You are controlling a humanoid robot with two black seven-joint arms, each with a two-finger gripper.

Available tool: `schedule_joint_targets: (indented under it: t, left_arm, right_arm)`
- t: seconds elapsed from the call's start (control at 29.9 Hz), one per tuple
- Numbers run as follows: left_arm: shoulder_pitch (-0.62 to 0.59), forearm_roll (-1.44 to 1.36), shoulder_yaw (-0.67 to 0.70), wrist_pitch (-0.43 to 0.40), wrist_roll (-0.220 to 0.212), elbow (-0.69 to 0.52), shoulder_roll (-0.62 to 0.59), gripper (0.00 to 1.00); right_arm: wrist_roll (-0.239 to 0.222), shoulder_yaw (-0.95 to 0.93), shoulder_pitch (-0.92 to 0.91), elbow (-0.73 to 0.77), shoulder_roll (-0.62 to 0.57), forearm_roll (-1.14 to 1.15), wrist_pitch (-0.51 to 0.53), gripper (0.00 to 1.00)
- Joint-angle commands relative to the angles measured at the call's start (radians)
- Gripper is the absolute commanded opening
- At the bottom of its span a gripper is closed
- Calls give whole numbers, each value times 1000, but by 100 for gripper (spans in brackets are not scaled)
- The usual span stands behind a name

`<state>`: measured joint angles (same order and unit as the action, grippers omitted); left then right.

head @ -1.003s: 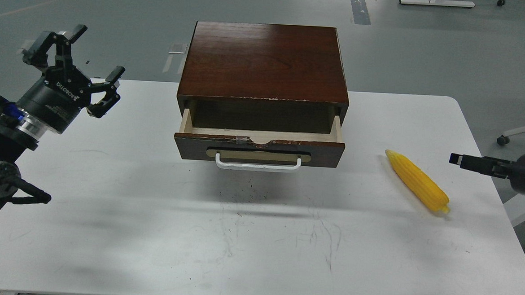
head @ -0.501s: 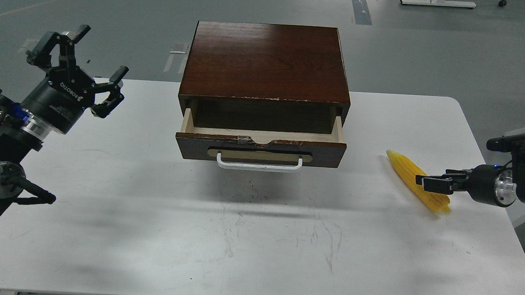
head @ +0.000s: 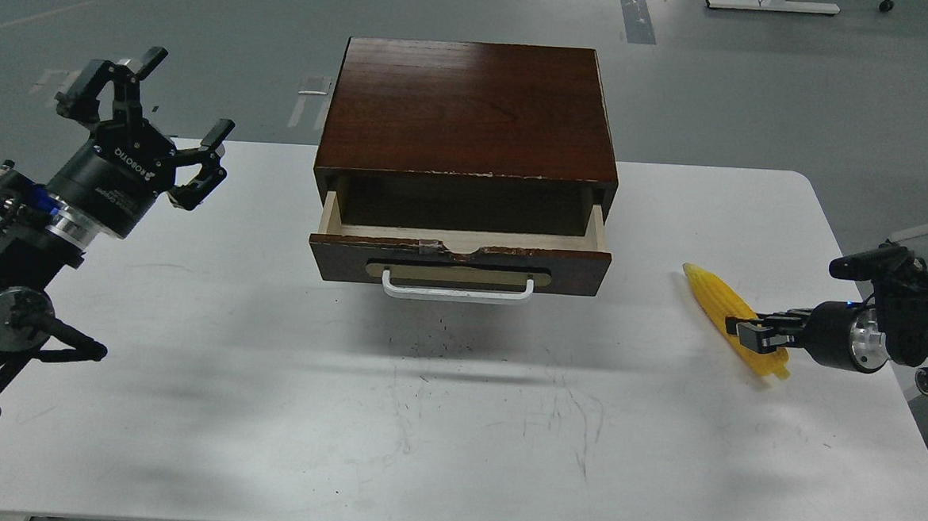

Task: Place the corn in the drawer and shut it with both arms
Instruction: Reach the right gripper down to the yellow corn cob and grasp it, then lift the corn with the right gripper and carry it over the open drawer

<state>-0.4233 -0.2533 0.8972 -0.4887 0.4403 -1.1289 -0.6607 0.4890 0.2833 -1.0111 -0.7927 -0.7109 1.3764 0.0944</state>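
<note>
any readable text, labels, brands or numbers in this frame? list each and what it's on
"ROBOTIQ": white lettering on the black body of the left gripper, just behind its fingers.
A smaller line of print on the cylinder below that is too small to read.
No lettering shows on the right gripper, the drawer, the corn or the table.

My matt black claw (head: 148,114) hovers beside a glossy dark-brown wooden drawer (head: 459,264); the yellow ribbed corn (head: 720,304) looks plastic on the scuffed white surface (head: 455,435).
</note>
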Motion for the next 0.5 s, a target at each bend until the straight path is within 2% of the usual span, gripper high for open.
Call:
schedule_joint_targets:
  t: [0.0, 0.27, 0.47]
  left_arm:
    - [-2, 0, 0, 0, 0, 0, -2, 100]
    - [-8, 0, 5, 0, 0, 0, -2, 100]
    - [-11, 2, 5, 0, 0, 0, -23, 100]
  right_arm:
    - [0, -10, -108, -58, -65, -11, -2, 8]
    - [0, 5, -474, -174, -121, -13, 16, 10]
    - [0, 74, -745, -298, -42, -22, 79, 12]
